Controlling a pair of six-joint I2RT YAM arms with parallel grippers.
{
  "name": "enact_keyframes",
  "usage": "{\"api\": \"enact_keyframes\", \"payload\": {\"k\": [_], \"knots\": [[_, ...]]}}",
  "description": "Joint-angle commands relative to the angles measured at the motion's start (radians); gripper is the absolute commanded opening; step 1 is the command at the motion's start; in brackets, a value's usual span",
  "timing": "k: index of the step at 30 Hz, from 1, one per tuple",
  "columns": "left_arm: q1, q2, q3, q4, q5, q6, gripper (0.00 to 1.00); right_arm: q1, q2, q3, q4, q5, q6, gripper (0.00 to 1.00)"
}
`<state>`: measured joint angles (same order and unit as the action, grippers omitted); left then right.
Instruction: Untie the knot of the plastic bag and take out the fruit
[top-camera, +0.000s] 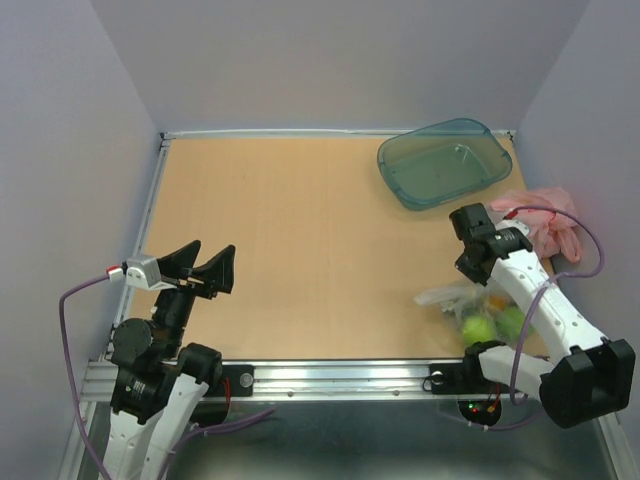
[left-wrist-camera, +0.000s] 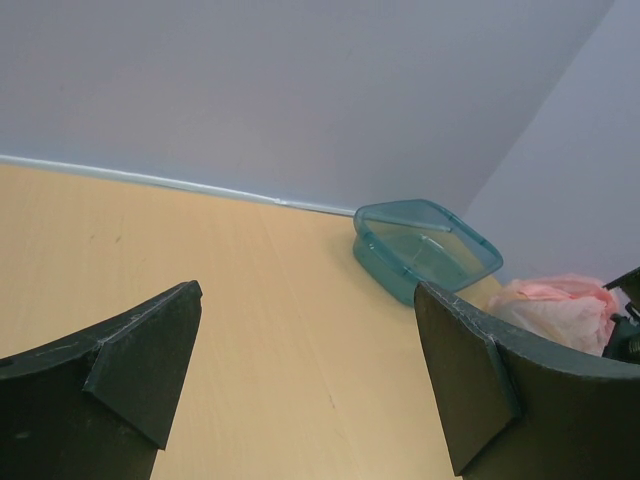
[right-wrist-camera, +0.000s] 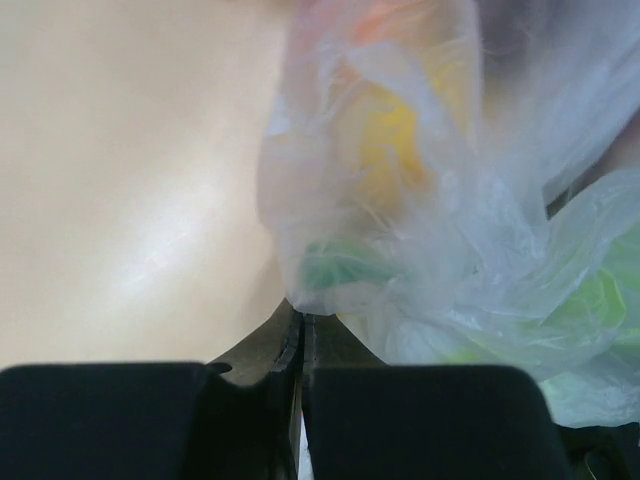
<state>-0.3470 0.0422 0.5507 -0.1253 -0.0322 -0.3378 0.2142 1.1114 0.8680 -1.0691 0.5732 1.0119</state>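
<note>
- The plastic bag (top-camera: 447, 298) lies by the near right corner of the table, with the fruit (top-camera: 478, 327) inside it.
- Our right gripper (right-wrist-camera: 302, 328) has its fingers pressed together on a fold of the bag's film. We cannot tell whether that fold is the knot.
- Our left gripper (top-camera: 210, 258) hangs over the near left corner, fingers wide apart and empty.
- We judge the pull should be slow and shallow, with the left arm pinching the opposite tail, so the thin film loosens rather than tears.
</note>
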Motion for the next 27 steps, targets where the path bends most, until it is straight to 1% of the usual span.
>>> {"api": "enact_keyframes", "payload": {"k": [1,2,3,6,7,8,9,11,12,13,14,15,17,19,20,23,25,26,27], "knots": [[-0.006,-0.007,0.034,0.036,-0.001,0.013,0.98,0.144,-0.003,0.169,0.0,-0.091,-0.075,0.01],[-0.006,-0.005,0.035,0.036,0.0,0.013,0.98,0.187,0.01,0.192,-0.006,-0.101,-0.058,0.01],[-0.006,-0.002,0.034,0.036,0.0,0.013,0.98,0.27,0.045,0.215,-0.017,-0.102,-0.052,0.01],[-0.004,0.004,0.035,0.036,0.002,0.013,0.98,0.399,0.126,0.328,-0.025,-0.081,-0.05,0.01],[-0.006,0.007,0.034,0.036,0.002,0.013,0.98,0.487,0.157,0.368,-0.022,-0.061,-0.052,0.01],[-0.006,0.011,0.035,0.038,0.002,0.013,0.98,0.529,0.238,0.444,-0.02,-0.023,-0.07,0.01],[-0.006,0.022,0.034,0.038,0.0,0.013,0.98,0.597,0.283,0.497,-0.017,-0.01,-0.087,0.01],[-0.006,0.036,0.035,0.039,0.002,0.016,0.98,0.658,0.378,0.59,0.006,0.007,-0.131,0.01],[-0.006,0.05,0.034,0.041,0.003,0.016,0.98,0.686,0.462,0.689,0.021,0.029,-0.194,0.01],[-0.006,0.054,0.034,0.042,0.006,0.016,0.98,0.732,0.508,0.731,0.059,0.039,-0.231,0.01],[-0.006,0.061,0.032,0.042,0.008,0.016,0.98,0.749,0.546,0.774,0.078,0.056,-0.268,0.01],[-0.004,0.071,0.034,0.044,0.006,0.017,0.98,0.76,0.618,0.833,0.099,0.065,-0.336,0.01],[-0.004,0.082,0.031,0.046,0.008,0.017,0.97,0.784,0.677,0.876,0.159,0.07,-0.425,0.01],[0.003,0.102,0.028,0.044,0.009,0.016,0.97,0.792,0.749,0.911,0.213,0.048,-0.473,0.01],[0.005,0.108,0.026,0.044,0.011,0.014,0.97,0.797,0.769,0.913,0.234,0.024,-0.524,0.01],[0.011,0.142,0.023,0.046,0.012,0.003,0.97,0.807,0.789,0.892,0.323,-0.004,-0.575,0.02],[0.011,0.174,0.02,0.049,0.011,0.0,0.97,0.809,0.762,0.865,0.404,-0.048,-0.624,0.2],[0.011,0.195,0.02,0.046,0.002,-0.015,0.97,0.807,0.748,0.84,0.431,-0.082,-0.653,0.48],[0.011,0.205,0.021,0.044,-0.003,-0.02,0.97,0.809,0.733,0.83,0.452,-0.096,-0.668,0.6]]}}
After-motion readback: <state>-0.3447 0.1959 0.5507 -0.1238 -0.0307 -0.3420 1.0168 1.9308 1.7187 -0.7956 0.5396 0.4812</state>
